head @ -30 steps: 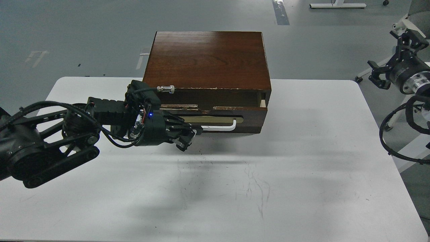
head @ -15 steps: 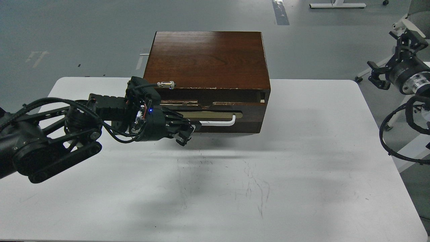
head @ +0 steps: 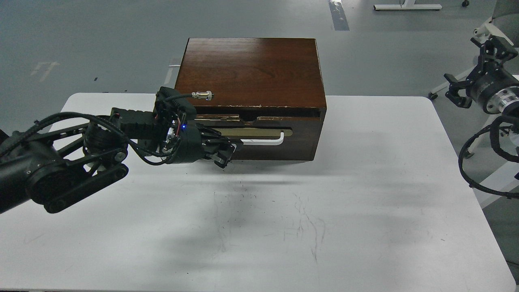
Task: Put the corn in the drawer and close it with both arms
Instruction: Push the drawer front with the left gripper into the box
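Pushing drawer [head: 302, 134] nearly shut; contents hidden.

A box [head: 250, 71] sits on the table [head: 365, 211], at the back and near the middle. The drawer [head: 300, 136] is in the front of the box, near the top. It is almost all the way in, with only a thin gap showing above it. The handle [head: 265, 141] runs across the drawer front. The left arm [head: 73, 170] comes in from the left, over the table. Its gripper [head: 227, 152] is at the drawer front, at the left end of the handle. The right gripper [head: 472, 79] is far off to the right, past the table edge and well apart from the box.
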Robot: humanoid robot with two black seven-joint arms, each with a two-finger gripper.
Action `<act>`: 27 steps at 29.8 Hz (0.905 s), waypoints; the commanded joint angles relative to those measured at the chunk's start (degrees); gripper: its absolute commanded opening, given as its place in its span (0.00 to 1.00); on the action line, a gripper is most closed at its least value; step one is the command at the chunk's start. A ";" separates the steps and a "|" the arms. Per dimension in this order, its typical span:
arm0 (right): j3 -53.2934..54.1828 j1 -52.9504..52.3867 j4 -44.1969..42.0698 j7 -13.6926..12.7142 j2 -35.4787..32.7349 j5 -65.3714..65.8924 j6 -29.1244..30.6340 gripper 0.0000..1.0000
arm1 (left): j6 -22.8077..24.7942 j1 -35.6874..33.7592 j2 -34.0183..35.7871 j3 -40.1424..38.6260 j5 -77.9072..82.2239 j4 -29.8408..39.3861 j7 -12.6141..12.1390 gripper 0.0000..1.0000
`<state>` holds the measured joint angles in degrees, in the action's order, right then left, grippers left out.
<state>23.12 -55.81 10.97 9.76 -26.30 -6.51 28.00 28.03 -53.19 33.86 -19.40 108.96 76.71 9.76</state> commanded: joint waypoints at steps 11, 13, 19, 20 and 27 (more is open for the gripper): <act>-0.09 0.00 0.02 0.00 -0.07 0.01 0.00 1.00 | -0.03 -1.04 -0.99 -0.03 -0.50 0.10 1.40 0.00; -0.09 0.00 0.02 0.00 -0.07 0.01 0.00 1.00 | -0.03 -1.04 -0.91 -0.03 -1.46 0.99 2.80 0.00; -0.09 0.00 0.02 0.00 -0.15 0.01 0.00 1.00 | -0.03 -1.21 1.37 -0.46 -11.73 2.22 6.32 0.00; -0.09 0.00 0.02 0.00 -0.24 0.01 0.00 1.00 | -0.03 -1.21 2.42 -0.64 -14.71 2.39 7.28 0.00; 0.17 0.00 0.02 0.00 -0.24 0.01 0.00 1.00 | -0.03 -1.65 5.59 -5.54 -40.24 1.79 8.26 0.44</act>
<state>22.96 -55.83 10.99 9.76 -26.54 -6.51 28.00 28.01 -54.87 38.35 -21.43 82.08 79.33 18.17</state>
